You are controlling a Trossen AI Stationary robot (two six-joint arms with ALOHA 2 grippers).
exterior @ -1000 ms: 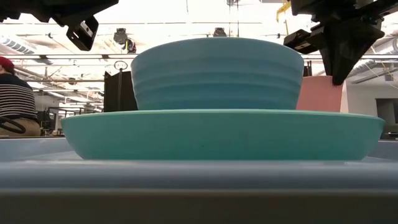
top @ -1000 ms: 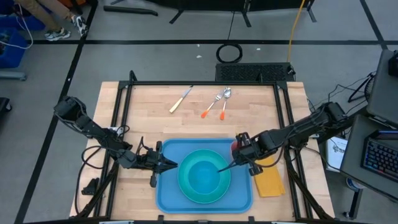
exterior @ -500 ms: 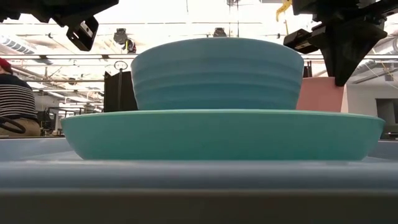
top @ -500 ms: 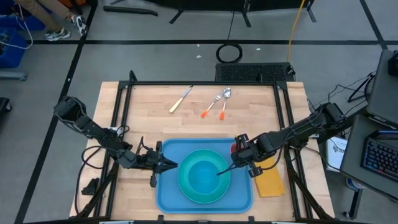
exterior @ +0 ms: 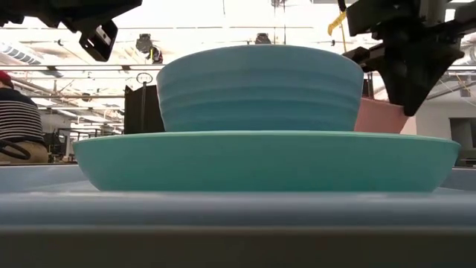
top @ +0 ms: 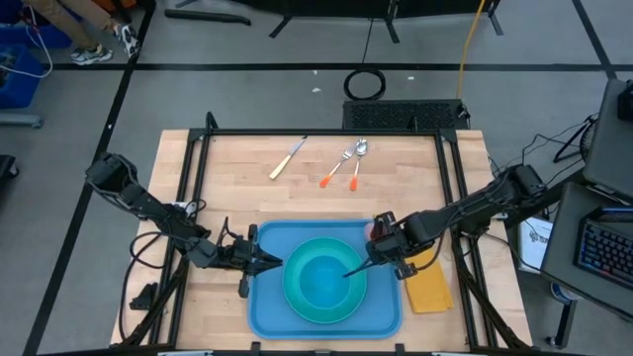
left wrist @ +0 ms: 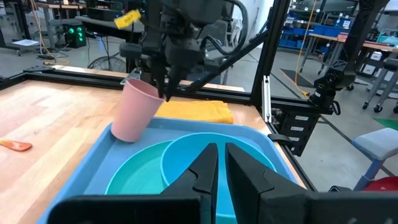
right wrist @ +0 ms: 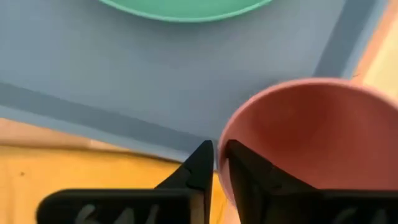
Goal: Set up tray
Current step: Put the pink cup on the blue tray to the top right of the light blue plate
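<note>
The blue tray (top: pixel 265 309) lies at the table's near middle. On it sits a turquoise plate (top: pixel 300 305) with a turquoise bowl (exterior: pixel 260 85) standing in it. A pink cup (left wrist: pixel 134 109) stands tilted at the tray's far right corner. My right gripper (right wrist: pixel 217 158) is slightly open around the cup's rim. My left gripper (left wrist: pixel 221 168) is shut and empty, level just over the tray's left rim, pointing at the plate. My right gripper straddles the pink cup's rim (right wrist: pixel 222 138), one finger inside the cup and one outside. The fingers come from above, slanting down from the table's right. The cup is tilted, its base (left wrist: pixel 122 132) down at the tray's far right corner.
A yellow-orange napkin (top: pixel 427 287) lies on the table right of the tray. A knife (top: pixel 287 158) and an orange-handled fork and spoon (top: pixel 346 166) lie near the far edge. A black frame borders the table. A person (exterior: pixel 18 119) sits in the room beyond.
My right gripper has tipped a little while starting to open at the cup's rim. The pink cup has gone from upright to tilted, with its base staying at the tray's far right corner.
</note>
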